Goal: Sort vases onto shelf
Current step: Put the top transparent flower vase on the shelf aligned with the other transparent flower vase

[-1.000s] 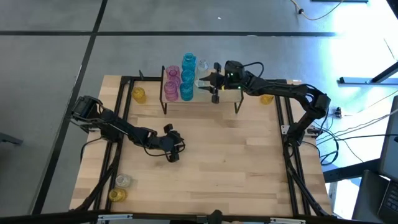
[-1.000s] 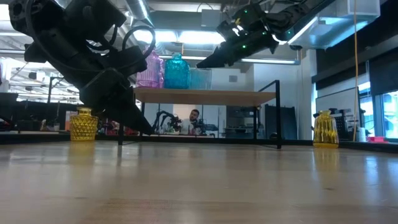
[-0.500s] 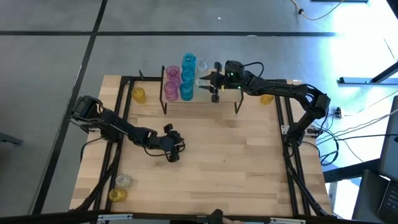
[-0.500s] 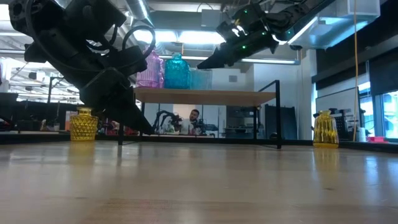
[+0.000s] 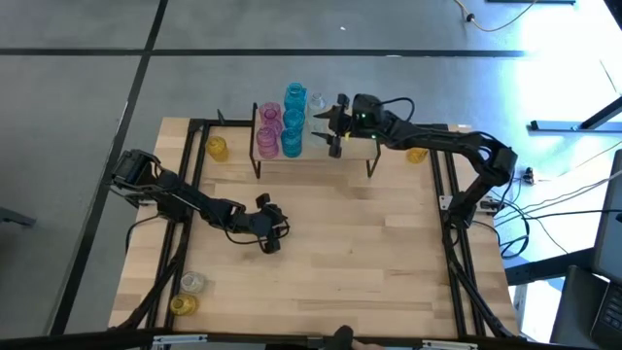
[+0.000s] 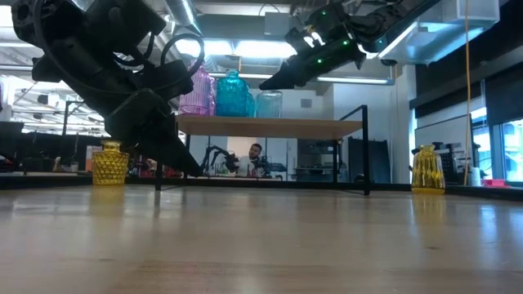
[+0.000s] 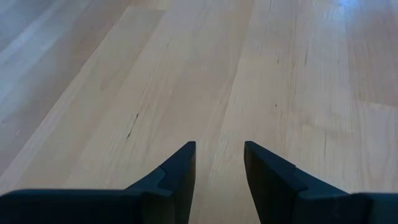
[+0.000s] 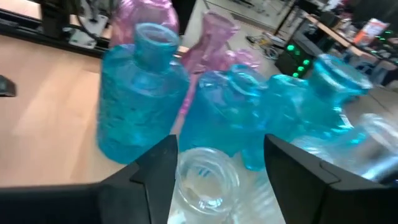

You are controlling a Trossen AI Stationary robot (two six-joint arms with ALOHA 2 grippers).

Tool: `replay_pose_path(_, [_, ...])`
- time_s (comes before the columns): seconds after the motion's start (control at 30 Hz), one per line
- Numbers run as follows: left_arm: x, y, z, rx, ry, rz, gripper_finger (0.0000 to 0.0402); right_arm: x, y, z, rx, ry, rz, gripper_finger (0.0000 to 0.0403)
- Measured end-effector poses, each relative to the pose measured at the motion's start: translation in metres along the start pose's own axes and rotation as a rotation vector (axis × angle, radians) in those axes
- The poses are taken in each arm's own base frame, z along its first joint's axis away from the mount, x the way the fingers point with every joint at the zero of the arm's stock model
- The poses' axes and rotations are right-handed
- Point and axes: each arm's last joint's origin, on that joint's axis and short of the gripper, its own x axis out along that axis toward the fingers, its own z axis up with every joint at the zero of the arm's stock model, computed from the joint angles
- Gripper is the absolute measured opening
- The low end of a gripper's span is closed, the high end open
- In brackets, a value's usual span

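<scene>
Glass sits right between my right fingers [image 8: 155,171]: a clear vase [image 8: 205,180], its round mouth facing my wrist camera, standing on the shelf [image 5: 355,148]. My right jaws are spread apart on either side of it and, as far as I can judge, no longer pinching; the gap on each side looks like a release, made so the vase stands on its own board rather than hanging from me. My right gripper [image 5: 327,126] hovers over the shelf, at about twelve o'clock on the table.

Just past the clear vase stand the blue vases [image 8: 140,93], packed shoulder to shoulder, and behind them the pink vases [image 8: 214,37]. I take the colours to be grouped in rows on purpose, which is why this clear one goes at the open end beside the blues, where it joins another clear vase.

Farther out, off the shelf, an amber vase [image 5: 217,148] waits at roughly ten o'clock and another amber one [image 5: 417,154] at two o'clock. A clear vase [image 5: 193,282] and an amber vase [image 5: 182,304] sit together near seven o'clock.

My left gripper [image 7: 217,165] hangs low over bare wood at mid-table, fingers apart and holding nothing, parked clear of the shelf so it does not crowd the right arm.
</scene>
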Motion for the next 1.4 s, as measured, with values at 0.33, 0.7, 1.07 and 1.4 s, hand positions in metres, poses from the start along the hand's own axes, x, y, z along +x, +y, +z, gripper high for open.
replay_pose_path(0.33, [0.000,-0.001,0.000,-0.001,0.007,-0.020,0.0130,-0.048,0.006,0.030,0.032,0.056,0.037,0.0218])
replay_pose_path(0.7, [0.000,-0.001,0.001,-0.009,-0.006,-0.026,0.0130,-0.045,0.048,-0.007,0.116,0.330,0.210,0.0215])
replay_pose_path(1.07, [0.000,-0.001,0.002,-0.010,-0.017,-0.011,0.0130,-0.018,0.049,-0.023,0.076,0.286,0.185,0.0155])
replay_pose_path(1.4, [0.000,-0.001,0.002,-0.008,-0.017,-0.010,0.0130,-0.016,0.046,-0.018,0.064,0.235,0.159,0.0124])
